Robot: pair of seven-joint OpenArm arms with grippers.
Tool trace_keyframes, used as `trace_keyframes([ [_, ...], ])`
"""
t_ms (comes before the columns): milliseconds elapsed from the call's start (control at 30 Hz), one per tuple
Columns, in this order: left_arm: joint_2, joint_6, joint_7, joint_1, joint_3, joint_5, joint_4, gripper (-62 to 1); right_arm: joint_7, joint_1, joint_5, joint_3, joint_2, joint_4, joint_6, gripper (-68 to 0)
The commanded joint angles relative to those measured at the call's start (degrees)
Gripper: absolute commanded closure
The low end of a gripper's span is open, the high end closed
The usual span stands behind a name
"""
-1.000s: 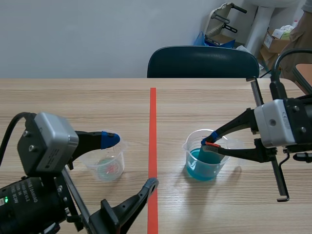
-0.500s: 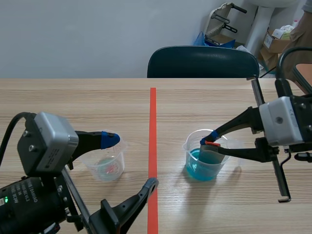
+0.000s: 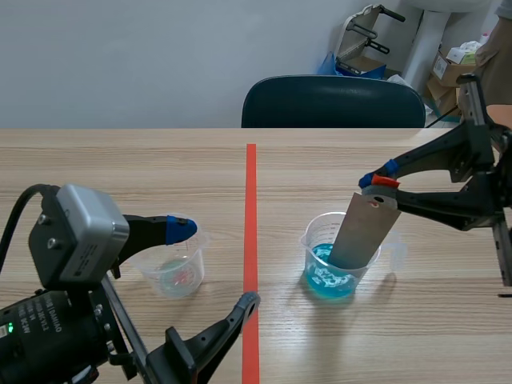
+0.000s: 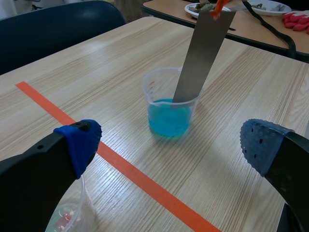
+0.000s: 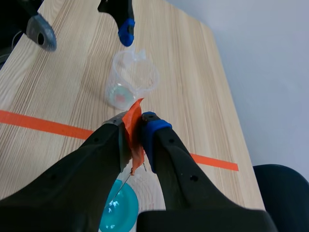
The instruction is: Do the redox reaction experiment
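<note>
Grey metal, flat and dull, makes up the strip you hold. It is a long rectangle with a small hole near its top, and that top end is wrapped in an orange tab. Your right gripper is clenched on the tab, with the finger pads pressing it from both sides. The strip hangs tilted, and its lower end is inside the blue cup, about at the liquid's surface. You cannot tell whether it is dipped.

That cup is clear plastic with a pouring lip, and it holds bright blue liquid in its lower part. Faint red graduation marks run down its wall, too small to read. It stands right of the tape line on the wood-grain table.

Your left gripper is spread wide and grasps nothing. Under its blue-padded finger stands a second clear cup, left of the line, with a few reddish bits at its bottom.
</note>
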State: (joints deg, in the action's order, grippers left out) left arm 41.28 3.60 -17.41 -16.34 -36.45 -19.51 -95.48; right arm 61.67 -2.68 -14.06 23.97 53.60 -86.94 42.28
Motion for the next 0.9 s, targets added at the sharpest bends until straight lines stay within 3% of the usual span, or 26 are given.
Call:
trace_keyframes([
  [0, -0.5, 0.2, -0.6, -0.2, 0.1, -0.2, -0.6, -61.7, 0.9, -1.0, 2.0, -0.8, 1.5, -1.4, 0.4, -0.6],
  [167, -0.5, 0.2, -0.6, -0.2, 0.1, -0.2, -0.6, -61.7, 0.8, -1.0, 5.7, -0.8, 3.1, -3.1, 0.4, -0.6],
  [567, -0.5, 0.2, -0.7, -0.2, 0.1, -0.2, -0.6, -61.7, -0.7, -2.0, 9.7, -1.6, 3.4, -5.6, 0.4, -0.6],
  [867, -0.5, 0.2, -0.8, -0.1, 0.1, -0.2, -0.6, -61.7, -2.6, -2.3, 17.0, -1.6, 7.0, -8.3, 0.4, -0.6],
])
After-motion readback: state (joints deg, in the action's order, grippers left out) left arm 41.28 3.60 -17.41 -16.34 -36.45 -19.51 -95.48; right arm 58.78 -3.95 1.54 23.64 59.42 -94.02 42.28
